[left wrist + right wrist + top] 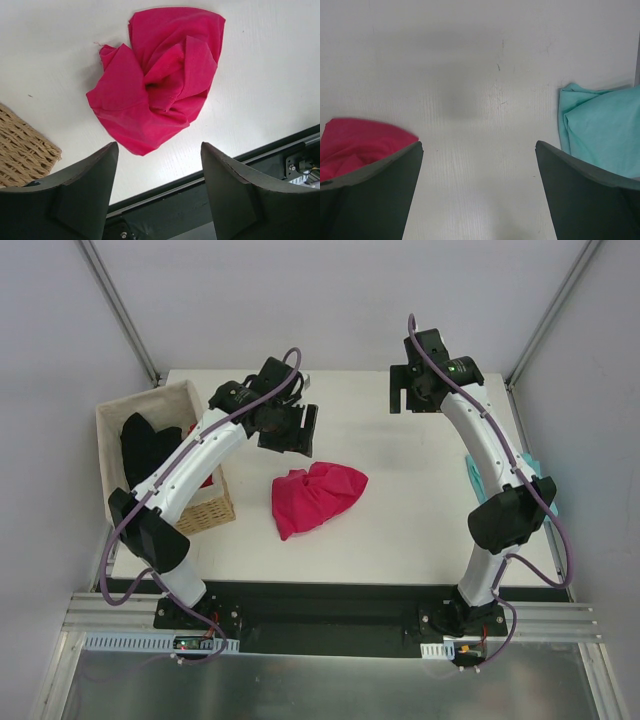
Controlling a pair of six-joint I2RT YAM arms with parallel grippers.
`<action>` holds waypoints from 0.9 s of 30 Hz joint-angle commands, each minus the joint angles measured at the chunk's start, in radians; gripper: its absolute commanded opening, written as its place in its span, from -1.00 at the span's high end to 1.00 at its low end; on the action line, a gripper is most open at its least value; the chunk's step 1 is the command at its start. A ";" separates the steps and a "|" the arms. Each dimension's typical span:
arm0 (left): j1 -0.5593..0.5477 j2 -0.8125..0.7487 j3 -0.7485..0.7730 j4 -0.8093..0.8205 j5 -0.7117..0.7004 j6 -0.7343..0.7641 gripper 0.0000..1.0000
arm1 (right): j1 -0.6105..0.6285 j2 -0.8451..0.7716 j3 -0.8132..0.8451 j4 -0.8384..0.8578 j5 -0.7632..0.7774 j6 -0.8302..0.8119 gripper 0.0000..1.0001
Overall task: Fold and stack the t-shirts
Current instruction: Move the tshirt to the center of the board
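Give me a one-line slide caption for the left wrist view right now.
Open left end effector hovering above the crumpled crimson-pink t-shirt on the white table, wicker basket corner at frame edge.

1. Flat white table [400,530]: bears items 2–4.
2. Woven wicker basket [205,512]: at the table's left edge, with a black cloth [145,445] lying inside it.
3. Crumpled crimson-pink cloth t-shirt [318,498]: near the table's middle, right of the basket and apart from it.
4. Teal cloth t-shirt [600,135]: at the table's right edge, well apart from item 3 and partly behind the right arm.
5. Left gripper [290,430]: above the table, right of item 2.
6. Right gripper [410,392]: farther back, to the right.
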 commanded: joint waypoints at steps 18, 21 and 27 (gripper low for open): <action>0.120 0.034 -0.183 -0.022 -0.240 -0.246 1.00 | -0.010 -0.008 0.011 -0.014 0.031 -0.045 -0.99; 0.165 0.004 -0.243 -0.024 -0.242 -0.307 1.00 | -0.011 -0.007 0.014 -0.014 0.026 -0.047 -0.99; 0.214 -0.061 -0.340 -0.038 -0.268 -0.374 1.00 | -0.011 0.004 0.025 -0.014 0.006 -0.041 -0.99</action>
